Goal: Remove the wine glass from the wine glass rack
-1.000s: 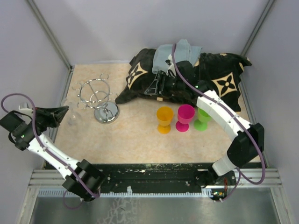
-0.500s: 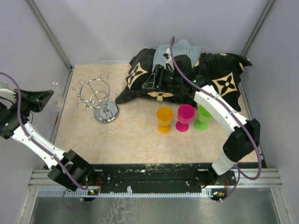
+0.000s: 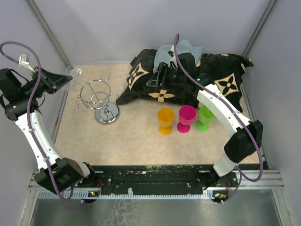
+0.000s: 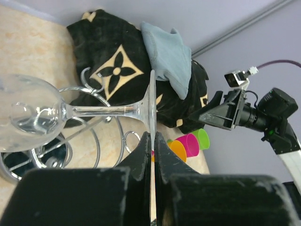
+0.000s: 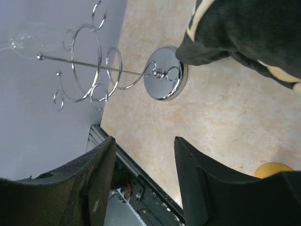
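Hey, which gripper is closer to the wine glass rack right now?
Left. The left gripper holds the wine glass just off the left side of the wine glass rack. The right gripper hovers open farther off to its right, over the black bag.

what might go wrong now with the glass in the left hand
The left hand pinches only the thin edge of the wine glass foot, and the glass hangs upside down, so the bowl's weight could pull it loose and it might drop. The bowl also hangs near the wire loops of the wine glass rack, so a careless swing might clip them.
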`<action>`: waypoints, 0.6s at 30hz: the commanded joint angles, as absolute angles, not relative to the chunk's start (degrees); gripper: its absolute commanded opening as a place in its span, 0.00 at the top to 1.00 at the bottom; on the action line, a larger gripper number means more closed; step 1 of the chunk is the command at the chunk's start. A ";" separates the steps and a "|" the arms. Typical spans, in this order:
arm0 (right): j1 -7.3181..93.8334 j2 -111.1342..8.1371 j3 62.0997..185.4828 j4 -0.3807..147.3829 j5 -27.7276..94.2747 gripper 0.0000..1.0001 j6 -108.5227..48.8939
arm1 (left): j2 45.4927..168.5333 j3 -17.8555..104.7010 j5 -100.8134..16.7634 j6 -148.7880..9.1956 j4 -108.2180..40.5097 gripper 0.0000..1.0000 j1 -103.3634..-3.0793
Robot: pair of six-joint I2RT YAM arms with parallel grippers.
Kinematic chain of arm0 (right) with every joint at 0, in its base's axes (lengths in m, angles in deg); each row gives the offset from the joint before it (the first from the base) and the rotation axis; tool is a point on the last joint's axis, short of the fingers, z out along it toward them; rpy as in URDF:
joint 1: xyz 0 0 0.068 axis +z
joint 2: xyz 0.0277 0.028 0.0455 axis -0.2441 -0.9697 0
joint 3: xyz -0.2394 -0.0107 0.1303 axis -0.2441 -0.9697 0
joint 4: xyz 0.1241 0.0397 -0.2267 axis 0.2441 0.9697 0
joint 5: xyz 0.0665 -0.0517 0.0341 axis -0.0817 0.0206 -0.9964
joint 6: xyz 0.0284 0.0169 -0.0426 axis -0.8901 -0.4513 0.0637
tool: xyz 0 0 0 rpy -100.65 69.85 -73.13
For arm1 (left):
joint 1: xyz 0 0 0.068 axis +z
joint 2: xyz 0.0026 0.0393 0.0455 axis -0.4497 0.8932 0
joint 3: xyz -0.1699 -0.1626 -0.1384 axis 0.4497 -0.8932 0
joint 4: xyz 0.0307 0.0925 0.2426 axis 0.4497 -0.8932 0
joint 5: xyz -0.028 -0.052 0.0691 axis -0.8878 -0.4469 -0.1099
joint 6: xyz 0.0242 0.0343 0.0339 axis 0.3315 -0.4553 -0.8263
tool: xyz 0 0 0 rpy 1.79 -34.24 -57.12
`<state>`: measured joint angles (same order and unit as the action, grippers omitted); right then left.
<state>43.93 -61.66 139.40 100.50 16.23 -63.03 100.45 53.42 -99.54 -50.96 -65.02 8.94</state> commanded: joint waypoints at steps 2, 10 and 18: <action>41.29 -58.90 142.69 101.68 18.99 0.47 -61.45 | 102.04 60.36 -99.87 -57.59 -62.69 1.00 2.37; 39.20 -58.22 145.26 104.31 20.44 0.47 -60.27 | 104.60 68.02 -94.47 -67.61 -67.06 1.00 -6.68; 38.88 -57.63 145.52 105.26 22.11 0.47 -60.03 | 105.79 73.81 -88.07 -81.16 -72.50 1.00 -15.77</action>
